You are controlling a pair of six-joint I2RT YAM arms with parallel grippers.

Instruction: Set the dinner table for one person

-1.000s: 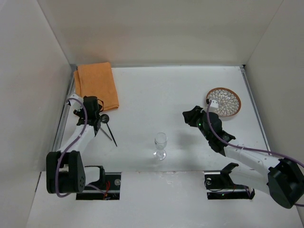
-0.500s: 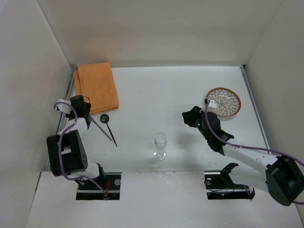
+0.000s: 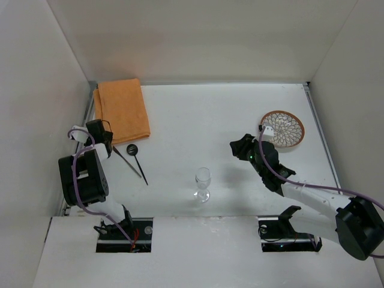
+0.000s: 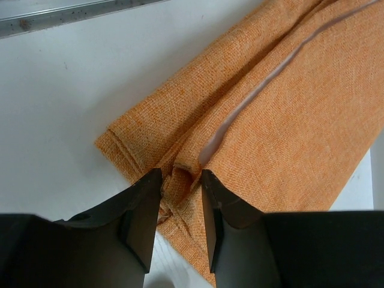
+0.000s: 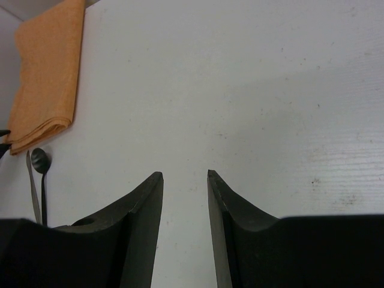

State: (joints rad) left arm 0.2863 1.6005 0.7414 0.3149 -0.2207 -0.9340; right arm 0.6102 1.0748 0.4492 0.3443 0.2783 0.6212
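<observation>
Left fingers (image 4: 141, 216): set close together over the 7 o'clock corner of the orange cloth mat (image 4: 288, 120), with a puckered fold of the cloth lying between the tips. Whether that fold is actually clenched cannot be told from the wrist view.

Right fingers (image 5: 144, 228): parted by a narrow gap, with nothing between them, and held above bare worktop (image 3: 204, 120) right of centre.

Mat: folded in layers and laid flat in the 10 o'clock corner of the worktop, just beside the metal rail (image 4: 60, 15). In the top view its long axis runs roughly from 12 to 6 o'clock, tipped slightly toward 11 and 5. From the left fingers the body of the cloth extends toward 1 o'clock. From the right fingers it lies far off toward 10 o'clock, so the left arm is much the nearer.

Other items: a dark spoon (image 3: 132, 149) and a second slim utensil (image 3: 128, 162) are seen just off the mat's 6 o'clock edge, handles pointing toward 5 o'clock. A stemmed glass (image 3: 203, 183) stands upright near the 6 o'clock edge at centre. A round patterned plate (image 3: 282, 128) rests at 2 o'clock.

Worktop: the white surface fills the view and carries every item. It is judged that any drag of the mat toward the centre would run toward 4 o'clock, with the cutlery close to that path.
</observation>
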